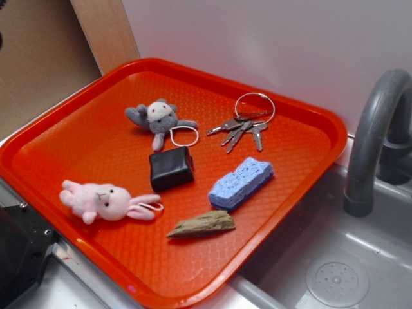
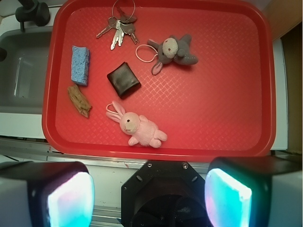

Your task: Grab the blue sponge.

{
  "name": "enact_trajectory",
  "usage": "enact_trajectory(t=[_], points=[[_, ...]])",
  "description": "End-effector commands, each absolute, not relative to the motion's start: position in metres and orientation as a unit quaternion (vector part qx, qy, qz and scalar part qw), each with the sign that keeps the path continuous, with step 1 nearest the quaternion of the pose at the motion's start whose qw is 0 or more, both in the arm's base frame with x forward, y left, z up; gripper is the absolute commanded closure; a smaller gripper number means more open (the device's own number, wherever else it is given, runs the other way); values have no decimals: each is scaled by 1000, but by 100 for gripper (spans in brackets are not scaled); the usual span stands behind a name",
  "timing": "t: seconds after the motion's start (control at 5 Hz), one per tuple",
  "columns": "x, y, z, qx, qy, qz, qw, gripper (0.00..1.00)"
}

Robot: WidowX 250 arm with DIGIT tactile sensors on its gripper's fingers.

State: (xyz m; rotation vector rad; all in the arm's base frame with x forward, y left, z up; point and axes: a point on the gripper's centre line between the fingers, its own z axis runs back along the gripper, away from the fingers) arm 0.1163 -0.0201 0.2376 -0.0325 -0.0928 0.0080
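My gripper hangs released, 2 pads wide apart, outside the red plastic tray's near rim. Pale blue porous foam sponge lies flat between brown wood piece and keys. Probably light, squashy, grippy; pinch across its long sides.

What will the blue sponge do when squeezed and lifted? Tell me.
The blue sponge looks like pitted, porous foam, so it will likely compress under the claw and weigh little. It lies flat as a low block on the red tray, so rolling or tipping seems unlikely. Its rough surface probably grips well.
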Motion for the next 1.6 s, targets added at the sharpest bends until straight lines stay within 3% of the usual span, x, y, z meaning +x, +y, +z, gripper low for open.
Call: enact_trajectory(t=[0.0,0.6,0.8,1.0,1.2,1.4], points=[[116,-20,238,-16,-46,4,999,0],[177,-96,228,-55,-79,42,994,0],[213,-123,201,-33,-98,72,992,0],[238,-132,168,-23,-93,76,993,0],[252,-138,136,-3,-103,71,992,0],[258,-140,103,-4,-92,65,994,0]])
